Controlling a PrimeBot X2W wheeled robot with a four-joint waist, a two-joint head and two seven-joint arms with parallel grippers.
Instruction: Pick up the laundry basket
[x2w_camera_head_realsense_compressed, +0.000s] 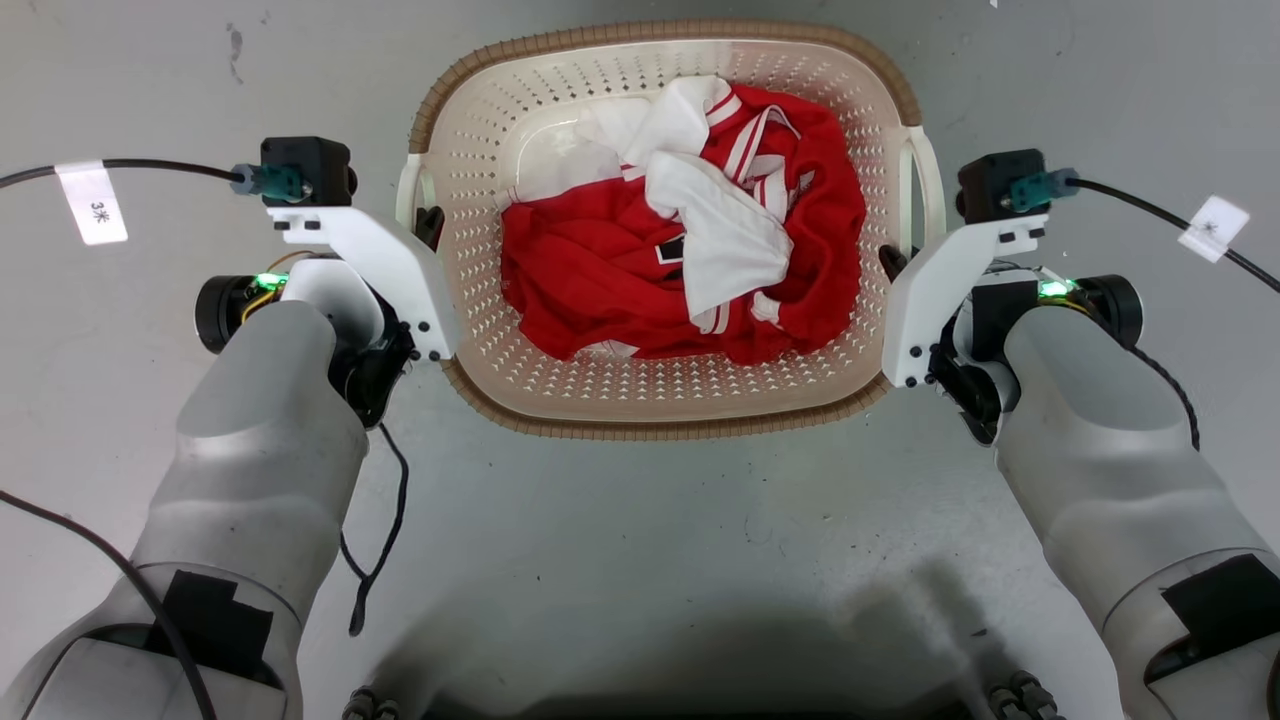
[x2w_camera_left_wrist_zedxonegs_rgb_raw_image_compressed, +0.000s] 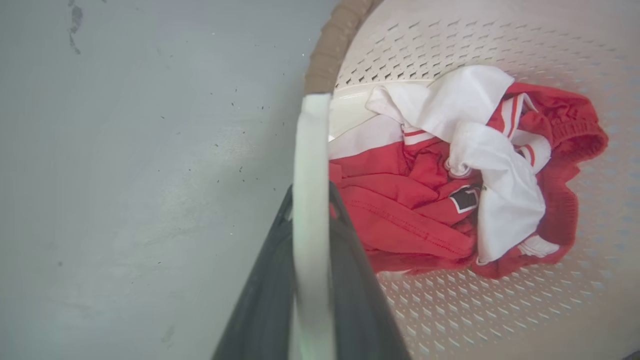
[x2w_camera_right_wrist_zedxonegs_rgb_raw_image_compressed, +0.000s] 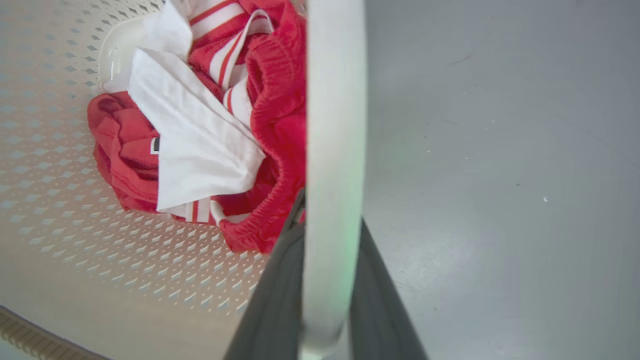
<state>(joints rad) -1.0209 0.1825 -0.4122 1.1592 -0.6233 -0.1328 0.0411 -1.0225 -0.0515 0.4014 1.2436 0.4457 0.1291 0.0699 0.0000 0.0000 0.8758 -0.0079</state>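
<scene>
Holding red-and-white clothes (x2w_camera_head_realsense_compressed: 620, 280), laundry basket (x2w_camera_head_realsense_compressed: 660, 425), both handles (x2w_camera_left_wrist_zedxonegs_rgb_raw_image_compressed: 311, 200) pinched between fingers (x2w_camera_left_wrist_zedxonegs_rgb_raw_image_compressed: 260, 310)

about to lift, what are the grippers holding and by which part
The laundry basket: left gripper clamps the left loop handle, right gripper the right loop handle.

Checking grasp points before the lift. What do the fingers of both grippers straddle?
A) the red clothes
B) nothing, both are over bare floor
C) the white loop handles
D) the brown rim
C: in the wrist views, the dark fingers of the left gripper and the right gripper each sit close on either side of a white loop handle of the laundry basket. The clothes lie inside, apart from the fingers.
</scene>
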